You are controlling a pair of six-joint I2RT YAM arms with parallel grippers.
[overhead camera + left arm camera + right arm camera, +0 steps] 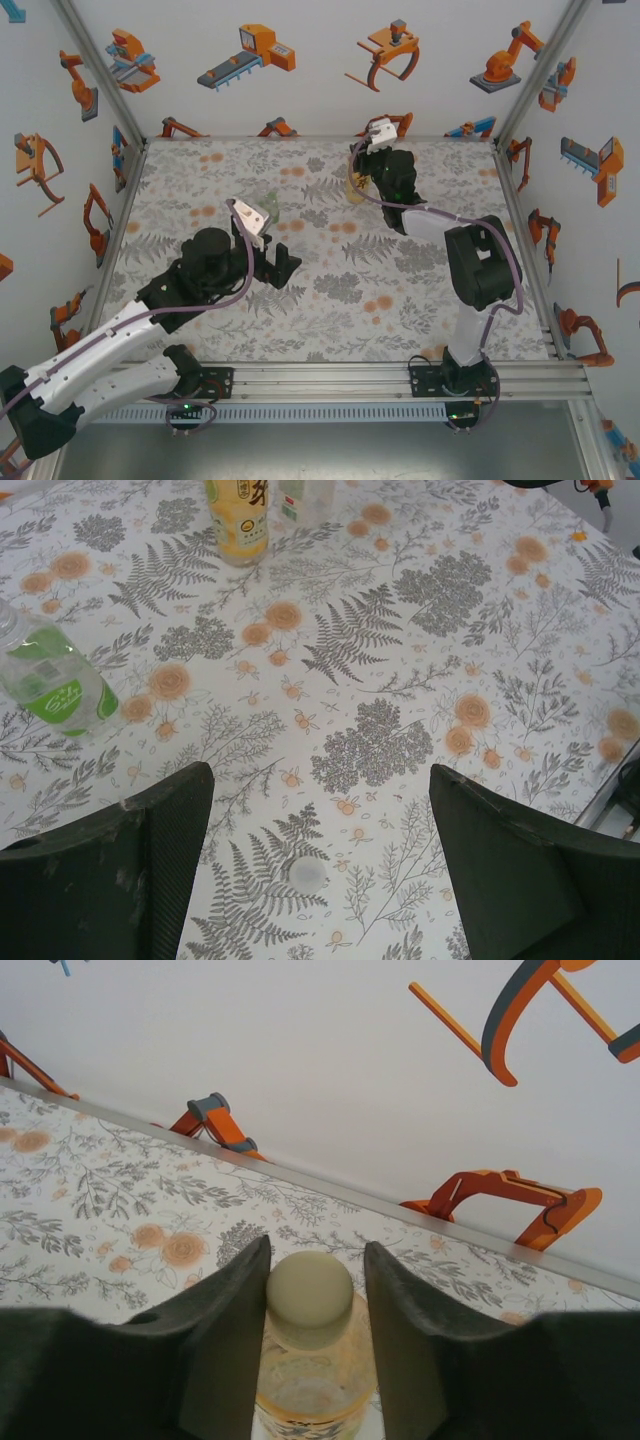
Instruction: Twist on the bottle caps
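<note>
Pale yellow-green cap [309, 1295] sits on the yellow-labelled amber bottle [315, 1390], bottom centre of the right wrist view; right gripper [316, 1252] jaws flank it, slightly parted; left gripper [320, 772] jaws spread wide above a white cap [305, 873] lying on the floral table [400, 630].

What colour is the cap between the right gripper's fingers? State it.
Pale yellow-green cap, sitting on the amber bottle; clearest in the right wrist view.
</note>
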